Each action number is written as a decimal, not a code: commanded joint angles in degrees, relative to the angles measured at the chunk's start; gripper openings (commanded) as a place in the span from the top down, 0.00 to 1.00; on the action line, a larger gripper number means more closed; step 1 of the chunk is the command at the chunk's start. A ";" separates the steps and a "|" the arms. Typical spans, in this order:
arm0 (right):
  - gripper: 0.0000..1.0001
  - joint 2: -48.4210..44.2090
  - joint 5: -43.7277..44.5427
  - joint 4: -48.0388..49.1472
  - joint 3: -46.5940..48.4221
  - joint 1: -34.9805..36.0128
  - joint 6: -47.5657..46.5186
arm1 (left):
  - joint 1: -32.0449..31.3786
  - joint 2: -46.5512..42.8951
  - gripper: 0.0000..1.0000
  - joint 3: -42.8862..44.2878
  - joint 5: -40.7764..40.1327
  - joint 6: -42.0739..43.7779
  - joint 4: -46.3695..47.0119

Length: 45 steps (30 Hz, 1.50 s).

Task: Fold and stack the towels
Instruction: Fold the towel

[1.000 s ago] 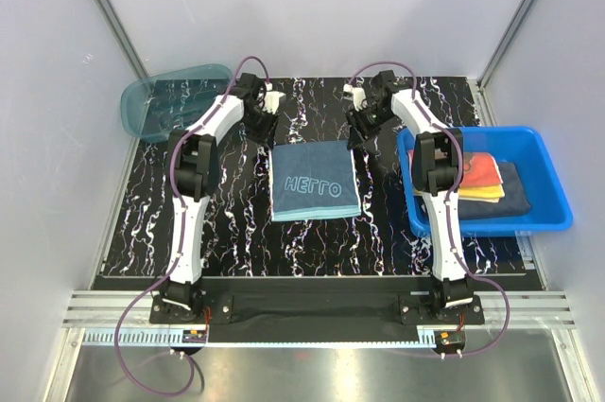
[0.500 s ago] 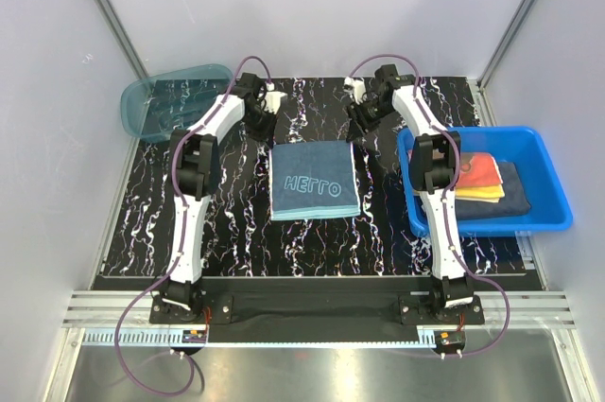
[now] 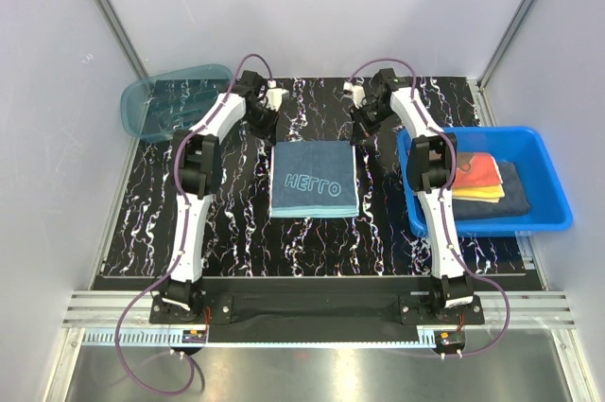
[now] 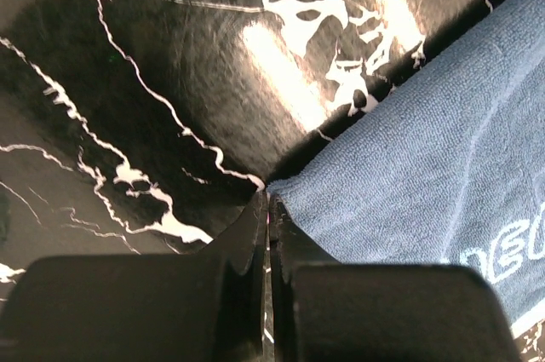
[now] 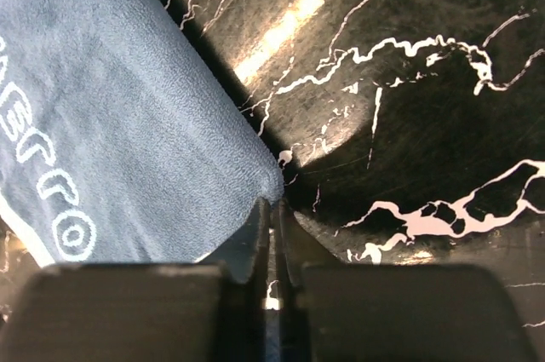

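A folded teal towel (image 3: 314, 180) with pale lettering lies flat in the middle of the black marbled table. My left gripper (image 3: 267, 125) is at its far left corner. In the left wrist view the left gripper (image 4: 268, 200) is shut, its tips pinching the very corner of the towel (image 4: 426, 166). My right gripper (image 3: 358, 128) is at the far right corner. In the right wrist view the right gripper (image 5: 274, 204) is shut on that corner of the towel (image 5: 111, 123). Orange-red (image 3: 480, 170), yellow (image 3: 482, 192) and dark grey-blue (image 3: 510, 196) towels lie in the bin.
A rigid blue bin (image 3: 553, 175) stands at the right edge of the table, close to the right arm. A teal basket (image 3: 175, 99) sits at the far left corner. White walls close in on three sides.
Both grippers went from part open to shut at the towel's far corners. The towel's far edge now looks straighter and squarer.
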 commanded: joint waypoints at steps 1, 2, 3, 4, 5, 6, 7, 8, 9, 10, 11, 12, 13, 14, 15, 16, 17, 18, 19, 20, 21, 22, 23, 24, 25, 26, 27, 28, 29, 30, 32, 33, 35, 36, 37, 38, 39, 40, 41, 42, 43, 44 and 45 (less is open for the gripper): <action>1.00 -2.96 1.34 2.22 -1.85 -0.24 -2.36 | 0.29 0.91 1.00 3.46 1.11 0.61 -0.31; 1.00 -3.50 1.69 3.45 -4.73 -0.50 -2.53 | 0.21 0.83 1.00 3.46 -0.72 0.61 -0.13; 1.00 -4.20 1.87 6.16 -6.15 -0.59 -2.36 | 0.29 0.39 1.00 3.37 -1.78 0.26 0.22; 1.00 -4.90 1.87 7.49 -7.47 -1.11 -2.10 | 0.29 0.04 1.00 2.50 -2.84 0.08 1.44; 1.00 -6.13 1.61 8.63 -10.01 -1.38 -1.75 | 0.29 -0.40 1.00 1.80 -6.07 -0.18 2.15; 1.00 -6.83 1.52 10.99 -11.25 -1.64 -1.31 | 0.29 -0.84 1.00 1.27 -7.84 -0.62 2.68; 1.00 -7.62 1.43 12.24 -12.57 -1.82 -1.04 | 0.38 -1.37 1.00 0.83 -8.81 -0.62 2.94; 1.00 -9.11 1.17 13.20 -15.02 -2.00 -1.13 | 0.29 -1.63 1.00 0.65 -10.13 -0.54 3.03; 1.00 -9.82 1.17 15.39 -16.26 -2.09 -1.30 | 0.38 -1.90 1.00 0.47 -10.58 -0.71 3.12; 1.00 -11.22 1.43 16.63 -17.41 -2.09 -1.13 | 0.38 -2.59 1.00 0.21 -10.93 -0.71 3.47; 1.00 -11.58 1.43 17.43 -18.55 -2.00 -1.22 | 0.38 -2.86 1.00 0.21 -12.15 -0.80 3.99; 1.00 -11.94 1.34 18.22 -18.82 -2.09 -1.39 | 0.38 -3.30 1.00 -0.14 -12.25 -1.23 4.35; 1.00 -12.29 1.43 18.57 -18.91 -2.00 -1.39 | 0.38 -3.74 1.00 -0.67 -12.25 -1.15 5.22; 1.00 -12.55 1.17 18.66 -19.08 -2.09 -1.48 | 0.38 -4.44 1.00 -0.93 -12.17 -1.15 5.58; 1.00 -12.82 1.08 19.10 -19.26 -2.09 -1.65 | 0.38 -4.79 1.00 -1.02 -11.73 -1.24 5.58; 1.00 -13.25 0.99 19.45 -19.44 -2.00 -1.66 | 0.38 -5.06 1.00 -0.94 -11.12 -1.15 5.58; 1.00 -13.43 0.99 19.89 -19.70 -2.00 -1.57 | 0.38 -5.50 1.00 -1.02 -9.98 -1.24 5.67; 1.00 -13.69 0.99 20.42 -19.79 -2.09 -1.48 | 0.38 -5.68 1.00 -0.94 -9.18 -1.24 5.76; 1.00 -14.04 0.73 20.51 -19.79 -2.00 -1.39 | 0.38 -5.85 1.00 -1.20 -8.74 -1.33 6.37; 1.00 -14.22 0.21 20.60 -19.62 -2.00 -1.48 | 0.38 -6.11 1.00 -1.29 -8.48 -1.50 6.63; 1.00 -14.31 -0.15 20.68 -19.61 -2.09 -1.48 | 0.29 -6.12 1.00 -1.11 -8.21 -1.50 6.64; 1.00 -14.75 -0.41 21.03 -19.70 -2.00 -1.22 | 0.29 -6.12 1.00 -0.68 -8.04 -1.59 6.98; 1.00 -15.10 -0.68 21.47 -20.14 -2.00 -1.04 | 0.38 -6.12 1.00 -0.50 -7.95 -1.76 6.99; 1.00 -15.63 -0.77 22.26 -20.58 -2.00 -0.69 | 0.29 -6.64 1.00 -0.50 -7.86 -1.77 7.07; 1.00 -17.02 -0.51 23.31 -21.28 -1.91 -0.43 | 0.29 -7.08 1.00 -0.93 -7.94 -1.85 7.51; 1.00 -17.99 0.54 24.63 -23.72 -1.91 -0.16 | 0.29 -7.43 1.00 -1.28 -8.21 -1.85 7.78; 1.00 -19.05 1.16 27.77 -25.14 -1.82 0.19 | 0.29 -8.65 1.00 -2.24 -8.38 -1.77 8.13; 1.00 -21.06 2.30 29.11 -27.50 -1.82 0.10 | 0.38 -9.27 1.00 -2.86 -8.56 -1.68 8.91; 1.00 -22.04 2.83 31.21 -28.48 -1.82 0.01 | 0.38 -10.06 1.00 -3.39 -9.26 -1.50 9.36; 1.00 -22.83 3.45 32.10 -29.27 -1.82 -0.16 | 0.29 -10.59 1.00 -3.92 -9.70 -1.33 9.80; 1.00 -24.59 4.24 33.34 -31.20 -1.91 -0.60 | 0.38 -12.18 1.00 -5.06 -10.23 -1.24 10.85; 1.00 -25.12 4.50 34.65 -31.91 -1.91 -0.78 | 0.38 -12.70 1.00 -5.50 -10.40 -1.24 11.20; 1.00 -26.35 4.60 35.54 -33.58 -1.82 -1.04 | 0.21 -14.37 1.00 -6.82 -10.50 -1.24 12.34; 1.00 -26.70 4.60 36.58 -34.11 -1.82 -1.21 | 0.20 -14.90 1.00 -7.26 -10.58 -0.98 12.70; 1.00 -27.57 4.68 36.94 -34.73 -1.82 -1.22 | 0.20 -15.43 1.00 -8.13 -10.93 -1.06 13.31; 1.00 -28.02 4.68 37.38 -35.78 -1.91 -1.22 | 0.12 -16.22 1.00 -8.58 -11.28 -0.98 13.66; 1.00 -28.46 4.94 38.25 -36.31 -1.74 -1.30 | 0.12 -16.57 1.00 -9.19 -11.29 -0.89 13.75; 1.00 -29.25 5.56 38.70 -37.44 -1.65 -1.30 | -0.06 -16.92 1.00 -9.46 -11.29 -0.71 14.02; 1.00 -29.60 5.82 39.57 -38.15 -1.56 -1.30 | -0.15 -17.19 1.00 -9.63 -11.81 -0.71 14.11; 1.00 -30.04 6.09 40.28 -38.94 -1.56 -1.39 | -0.23 -17.71 1.00 -10.24 -11.81 -0.54 14.11; 1.00 -30.74 6.44 40.72 -40.26 -1.47 -1.31 | -0.41 -18.15 1.00 -10.51 -11.73 -0.45 14.02; 1.00 -31.10 6.79 41.42 -40.79 -1.38 -1.48 | -0.67 -18.51 1.00 -10.95 -11.72 -0.36 14.11; 1.00 -31.27 7.14 41.60 -41.32 -1.21 -1.48 | -0.85 -19.47 1.00 -11.82 -11.81 -0.45 14.19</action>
